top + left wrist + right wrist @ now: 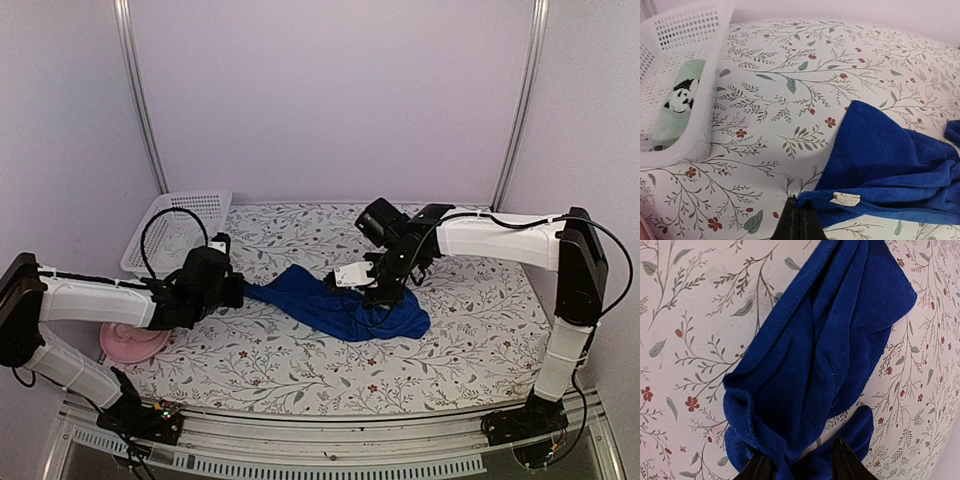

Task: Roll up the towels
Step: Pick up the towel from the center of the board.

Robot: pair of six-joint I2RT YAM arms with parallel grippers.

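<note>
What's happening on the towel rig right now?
Both arms are working the blue towel. The left end effector is shut on its corner by the label. The right end effector sits open around a bunched fold at the other end. The towel lies crumpled, not rolled. The green towel is already in the basket.

Rumpled blue towel (815,365), parted claw (801,462) astride it, floral table (690,315)
</note>
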